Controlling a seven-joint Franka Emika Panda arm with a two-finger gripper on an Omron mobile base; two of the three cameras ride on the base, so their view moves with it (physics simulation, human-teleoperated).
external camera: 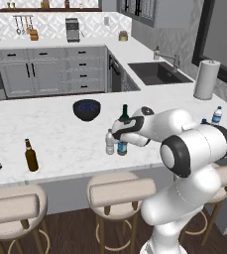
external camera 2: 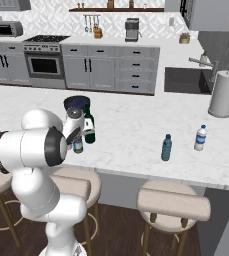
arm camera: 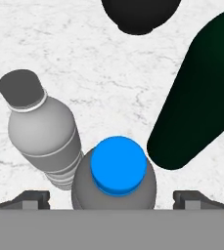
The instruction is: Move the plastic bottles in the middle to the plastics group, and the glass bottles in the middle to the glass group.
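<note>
- Marble tabletop (external camera: pixel 55 129): wide bare stretches left and right of the middle cluster; stools along the near edge.
- Paper towel roll (external camera 2: pixel 224 94) upright near the far right corner, beside the sink.
- Dark bowl (external camera: pixel 86 109) toward the middle, just behind the cluster.
- Green wine bottle (arm camera: pixel 201 93) upright mid-tabletop, just beside the two small bottles, apart from both in the hand view.
- Brown beer bottle (external camera: pixel 31 156) alone near the near edge, left end, open room all round.
- Two water bottles (external camera 2: pixel 200 138) and (external camera 2: pixel 166 147) toward the right end, near the near edge, well apart from the cluster.
- Grey-capped bottle (arm camera: pixel 42 132) touching or just beside the blue-capped bottle (arm camera: pixel 118 168).
- Gripper (arm camera: pixel 111 199) open, fingertips (arm camera: pixel 35 199) straddling the blue-capped bottle, not clamped on it.
</note>
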